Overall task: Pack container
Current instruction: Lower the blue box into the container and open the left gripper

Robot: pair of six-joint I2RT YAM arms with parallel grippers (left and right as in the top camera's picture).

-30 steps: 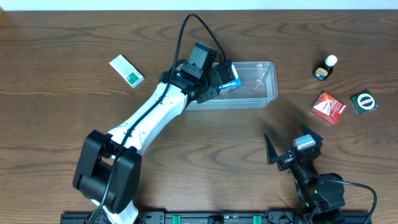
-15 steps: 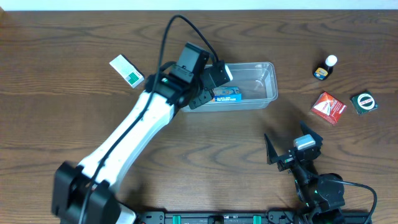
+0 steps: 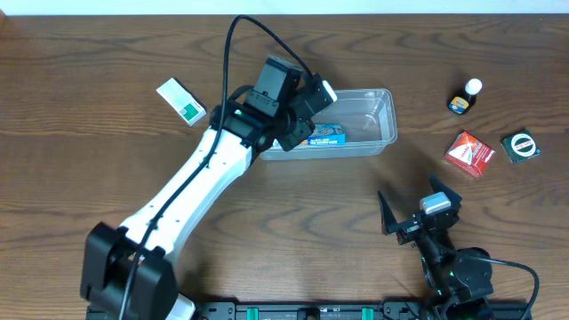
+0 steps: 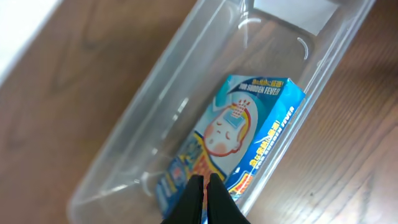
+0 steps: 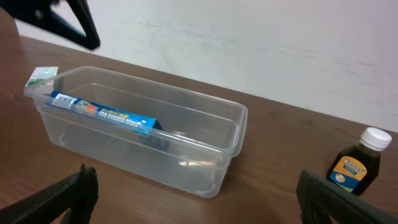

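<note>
The clear plastic container (image 3: 378, 120) stands at the back middle of the table, also in the left wrist view (image 4: 155, 118) and the right wrist view (image 5: 205, 168). A blue box (image 3: 324, 136) lies inside it at its left end, leaning on the near wall (image 4: 249, 134) (image 5: 102, 112). My left gripper (image 3: 307, 111) is shut and empty above the container's left end, its fingertips (image 4: 204, 182) just over the box. My right gripper (image 3: 418, 209) is open and empty near the front edge, its fingers (image 5: 196, 196) wide apart.
A white and green box (image 3: 181, 100) lies at the back left. A small brown bottle (image 3: 463, 98) (image 5: 357, 163), a red box (image 3: 469, 154) and a dark green box sit at the right.
The left gripper has moved away from the blue box, which lies in the container. The gripper has stayed closed and drawn slightly up and left. The right arm has not moved.
</note>
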